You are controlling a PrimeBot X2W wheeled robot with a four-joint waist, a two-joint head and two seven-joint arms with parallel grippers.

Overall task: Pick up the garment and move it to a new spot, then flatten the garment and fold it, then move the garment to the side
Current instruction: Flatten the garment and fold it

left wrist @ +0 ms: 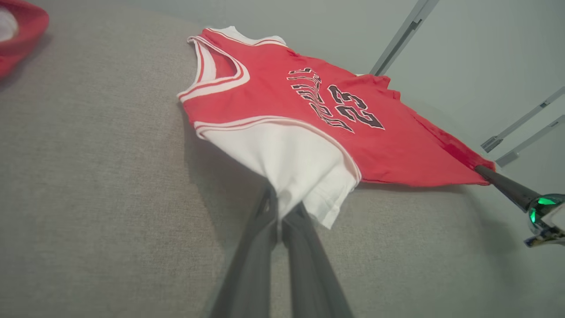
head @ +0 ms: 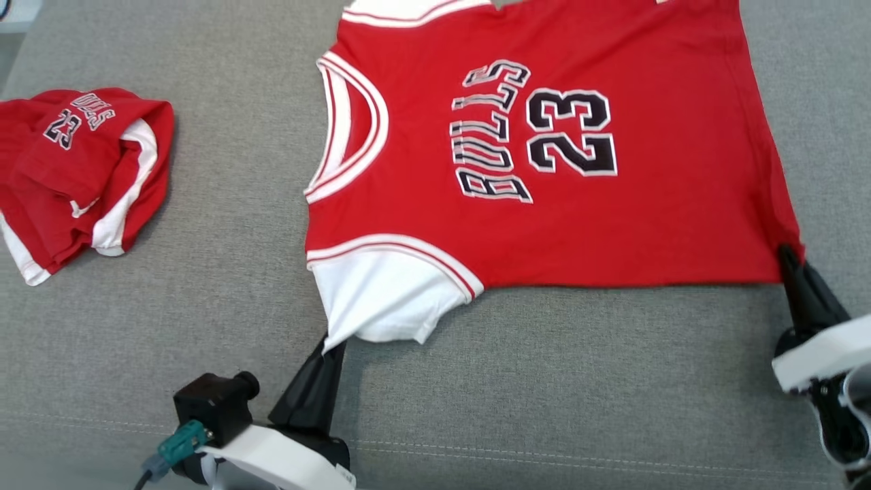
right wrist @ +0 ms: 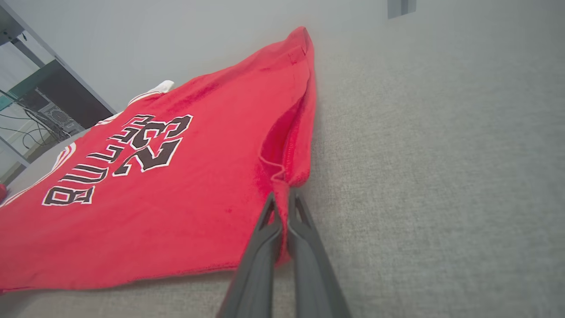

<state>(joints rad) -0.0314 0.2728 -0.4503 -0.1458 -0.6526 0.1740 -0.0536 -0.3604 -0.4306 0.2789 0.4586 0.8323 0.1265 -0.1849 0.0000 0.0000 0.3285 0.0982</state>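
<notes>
Garment [head: 558, 156] spread print-up across centre and upper right of head view on grey worktop [head: 224, 286]; left gripper [head: 333, 346] fingers pinched on white sleeve [head: 388, 299], right gripper [head: 788, 253] fingers pinched on red hem corner [head: 772, 262], likely tensioning cloth flat before folding.

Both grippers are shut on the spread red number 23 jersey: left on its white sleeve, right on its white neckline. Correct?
No. The right gripper pinches a red hem corner of the red number 23 jersey instead, as the right wrist view shows. The left gripper does hold the white sleeve.
</notes>
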